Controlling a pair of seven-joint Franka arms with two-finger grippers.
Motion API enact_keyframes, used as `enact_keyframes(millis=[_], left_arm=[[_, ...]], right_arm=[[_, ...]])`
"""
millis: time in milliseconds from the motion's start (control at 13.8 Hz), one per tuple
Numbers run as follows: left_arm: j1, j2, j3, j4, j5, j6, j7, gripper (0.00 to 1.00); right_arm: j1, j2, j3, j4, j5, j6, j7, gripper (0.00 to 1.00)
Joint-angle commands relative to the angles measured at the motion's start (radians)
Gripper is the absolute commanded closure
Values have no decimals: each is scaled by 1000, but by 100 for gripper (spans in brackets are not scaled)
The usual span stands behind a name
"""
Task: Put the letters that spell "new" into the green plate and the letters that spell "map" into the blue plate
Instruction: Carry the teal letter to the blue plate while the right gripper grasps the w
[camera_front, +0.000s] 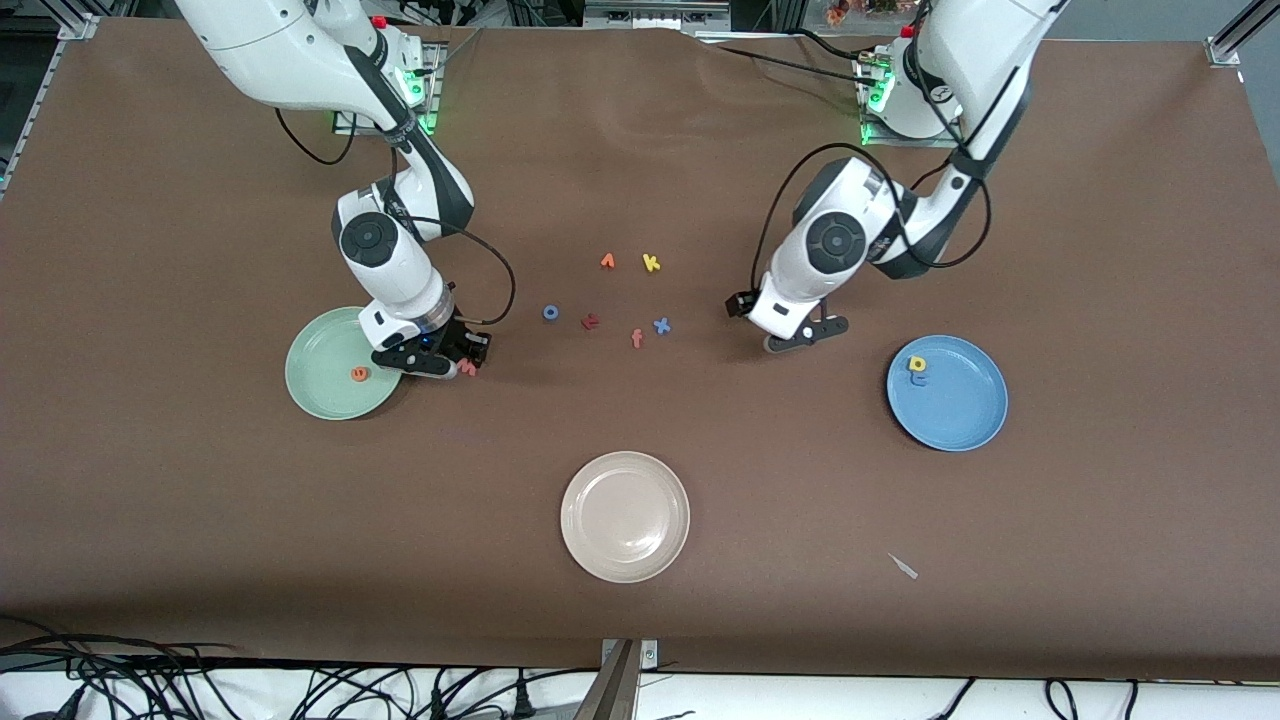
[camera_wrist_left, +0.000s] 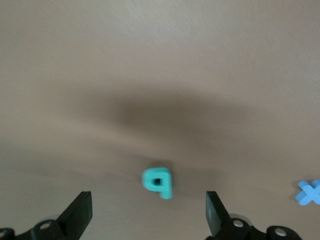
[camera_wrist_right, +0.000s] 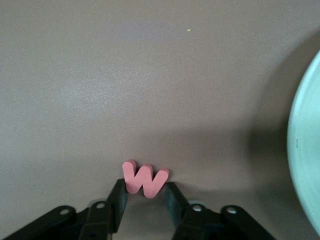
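The pinkish-red w lies on the brown table beside the green plate, toward the left arm's end of it. My right gripper is down at the table, closing on the w, a fingertip at each side. An orange e lies in the green plate. My left gripper hangs open low over the table, with the teal letter lying between its fingers, untouched. In the front view that gripper hides the teal letter. The blue plate holds a yellow p and a blue letter.
Loose letters lie mid-table: an orange one, yellow k, blue o, dark red one, salmon f, blue x. A beige plate sits nearest the front camera. A small pale scrap lies near it.
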Motion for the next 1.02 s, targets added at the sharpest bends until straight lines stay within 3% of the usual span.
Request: enact_keyframes(millis=[0,218,363,436,581,654,799,872,944], left_arm=[[-21,41,9,15,49,30,-52,0],[-21,57,7,13,118,30,-105,2],[-24,58,7,15,121,30,-111,11],[-24,58,7,15,121,30,-111,18],[-27,58,7,13,121,26,-111,43],[-27,64,7,15,121,26,-112,51],[-27,69,7,15,121,26,-114,53],[-27,71,7,15,121,26,-114,59],[-27,71,8,15,121,26,-114,72]], right_arm=[[11,24,-23,25,-30,16,18,65],[9,-15,-23,25,-36,-10,12,66],[9,-54,-23,29,-36,-75,12,66],[9,-69,-23,31,-38,-93,12,66],[9,-78,-23,32,-42,-106,12,65],[9,-66,-21,34,-41,-106,18,58],[11,-8,-23,92,-44,-101,19,36],[11,10,-23,107,-54,-100,19,34],[11,23,-26,123,-68,-100,18,33]])
